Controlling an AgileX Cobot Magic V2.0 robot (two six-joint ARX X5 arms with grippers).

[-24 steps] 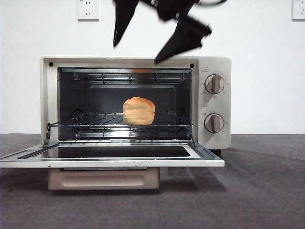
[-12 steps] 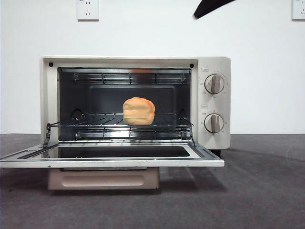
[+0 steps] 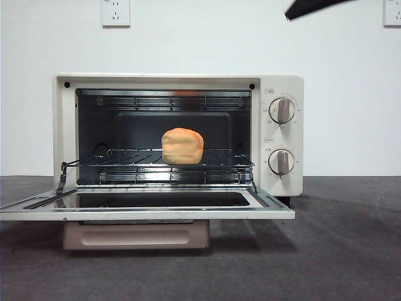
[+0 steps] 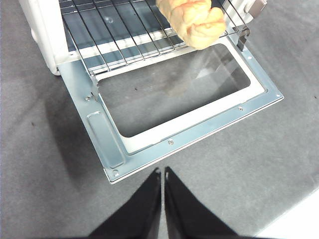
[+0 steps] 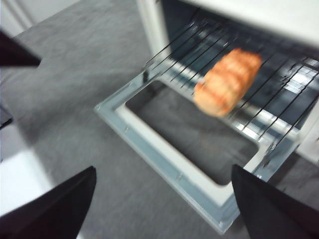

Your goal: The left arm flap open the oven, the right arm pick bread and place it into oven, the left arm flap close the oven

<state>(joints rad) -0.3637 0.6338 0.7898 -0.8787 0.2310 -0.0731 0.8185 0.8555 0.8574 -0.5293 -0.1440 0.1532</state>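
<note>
The cream-white oven (image 3: 282, 128) stands with its glass door (image 3: 150, 213) folded flat down. The golden bread (image 3: 182, 145) lies on the wire rack (image 3: 125, 154) inside, mid-width. In the left wrist view my left gripper (image 4: 163, 173) is shut and empty, above the grey table just in front of the door's (image 4: 199, 133) free edge; the bread (image 4: 195, 20) shows on the rack. In the blurred right wrist view my right gripper (image 5: 163, 170) is open and empty, high above the door (image 5: 164, 159), apart from the bread (image 5: 227, 82). A black arm tip (image 3: 313, 7) shows at the front view's top right.
Dark grey cloth covers the table (image 3: 344, 251). Two knobs (image 3: 281, 110) sit on the oven's right panel. Wall sockets (image 3: 116, 11) hang on the white wall behind. The other black gripper (image 5: 15, 52) shows at the right wrist view's edge.
The open black gripper above the oven has risen and moved right, leaving only a tip at the top right. The bread and the open door have not moved.
</note>
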